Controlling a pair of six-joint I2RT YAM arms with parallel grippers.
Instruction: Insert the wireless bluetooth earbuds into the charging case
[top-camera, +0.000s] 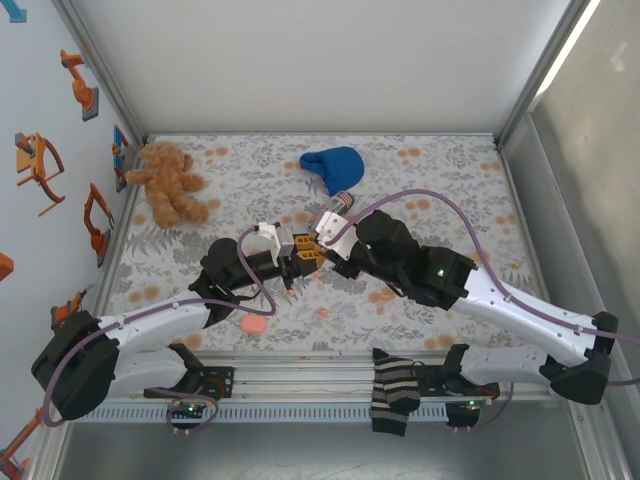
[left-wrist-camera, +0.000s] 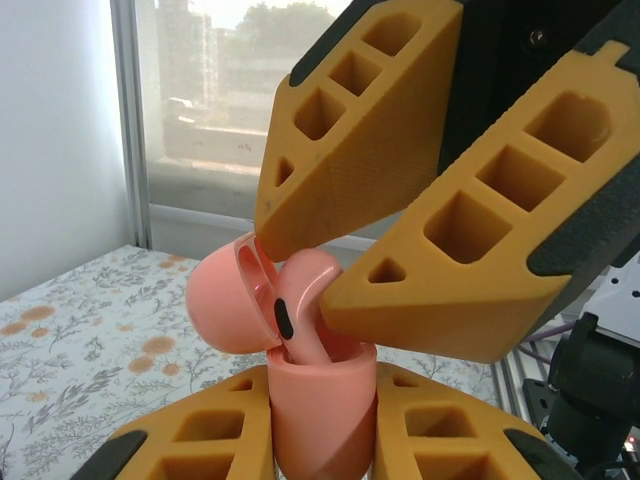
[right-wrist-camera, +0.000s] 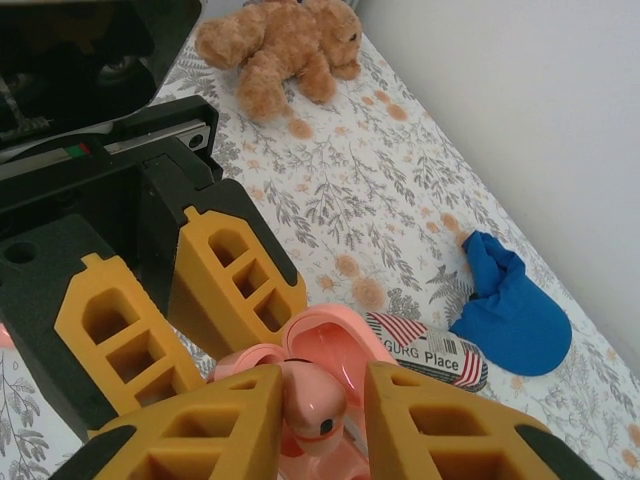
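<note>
Left wrist view, near to far: left gripper (left-wrist-camera: 322, 445) clamped on one open case (left-wrist-camera: 320, 395), one earbud (left-wrist-camera: 303, 300) standing stem-down in its well, head between right gripper's opening fingers; earbud judged light, hard, slick, prone to pop free, best gripped at the bulb with stem left clear.

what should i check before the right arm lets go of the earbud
1. Charging case clamped in left fingers: ok.
2. Lid open: ok.
3. Earbud stem pointing down into the case: ok.
4. Earbud fully seated: not ok, its head stands above the case.
5. Right fingers on the earbud's head: not ok, they are already opening.
6. Other earbud already in: cannot tell.
</note>
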